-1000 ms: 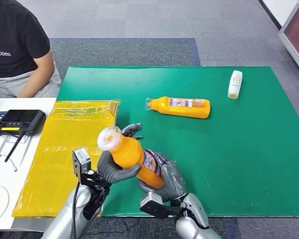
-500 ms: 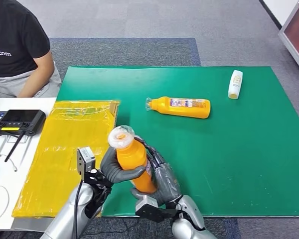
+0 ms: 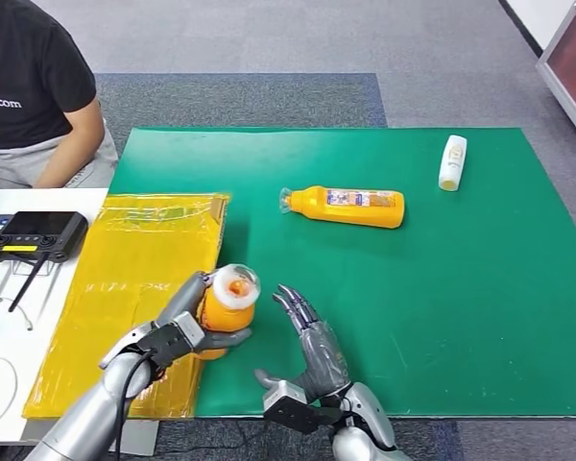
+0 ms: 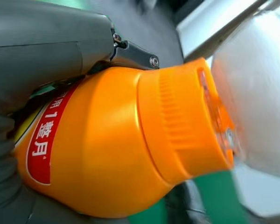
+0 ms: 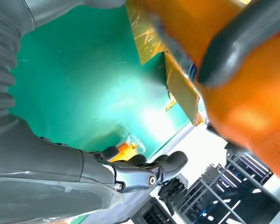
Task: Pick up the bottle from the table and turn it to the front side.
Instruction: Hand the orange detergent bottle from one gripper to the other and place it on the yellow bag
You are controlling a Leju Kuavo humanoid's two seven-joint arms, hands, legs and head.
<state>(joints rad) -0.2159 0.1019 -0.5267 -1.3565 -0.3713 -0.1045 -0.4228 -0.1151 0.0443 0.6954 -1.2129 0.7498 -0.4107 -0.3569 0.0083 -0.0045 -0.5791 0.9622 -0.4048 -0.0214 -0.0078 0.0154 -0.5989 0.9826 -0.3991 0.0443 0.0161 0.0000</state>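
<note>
Left hand [image 3: 187, 325] grasping the orange bottle [image 3: 226, 305], cap toward the camera, above the near edge of the green mat [image 3: 488, 317] where it meets the yellow sheet [image 3: 118, 279]. Right hand [image 3: 310, 351], just beside the bottle, released with fingers spread. Bare mat extends toward the right edge

Left hand [image 3: 171, 331] hides most of the held bottle [image 3: 226, 307], only cap end shows. Label text on far bottle [image 3: 347, 206] too small to read. Person [image 3: 32, 91] cut off at frame edge.
</note>
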